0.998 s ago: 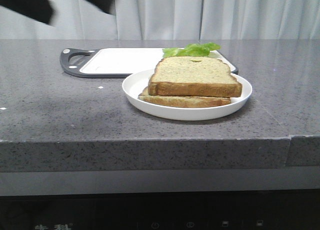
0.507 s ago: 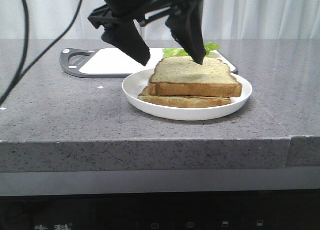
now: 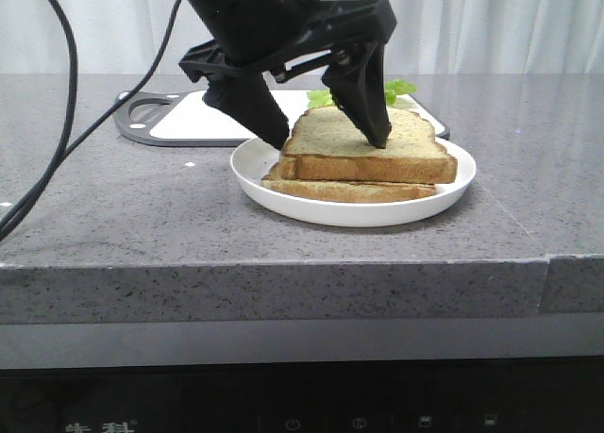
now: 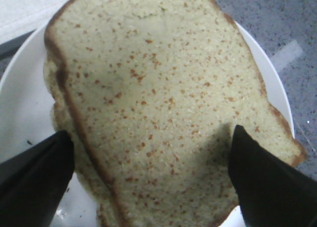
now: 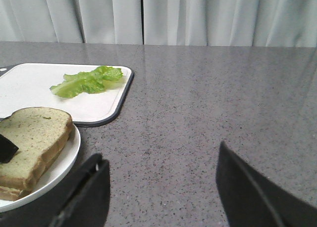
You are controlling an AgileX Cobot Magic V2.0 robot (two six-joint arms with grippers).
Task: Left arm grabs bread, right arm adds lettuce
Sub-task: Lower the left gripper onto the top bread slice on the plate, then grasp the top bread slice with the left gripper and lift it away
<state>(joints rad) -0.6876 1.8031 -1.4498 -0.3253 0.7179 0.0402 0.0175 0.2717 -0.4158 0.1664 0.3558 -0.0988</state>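
Legible writing: none can be read on any item; faint pale marks along the dark panel below the counter front are too small to make out. Bread: thick square slice, pale tan crumb flecked with brown, darker crust, small notch in its far edge; lies on top of a thinner, flatter slice, the two stacked on a plate. Plate: round, white, smooth, shallow rim, standing on the counter. Counter: grey speckled stone-like surface with a squared front edge. Left gripper: black, matte, two tapered wedge-shaped fingers, spread apart and lowered over the bread, one tip beside the slice's left crust above the plate, the other resting on or just above its top face; nothing is clamped between them. The left wrist view shows the same fingers at either side of the speckled slice. Thin black cables loop off to the left. Lettuce: small ruffled bright green leaf, lying on a cutting board behind the plate. Board: white, flat, dark rim with rounded corners and a handle cut-out. Right gripper: black fingers parted, empty, above bare counter to the right of the plate. Backdrop: pale pleated curtain.
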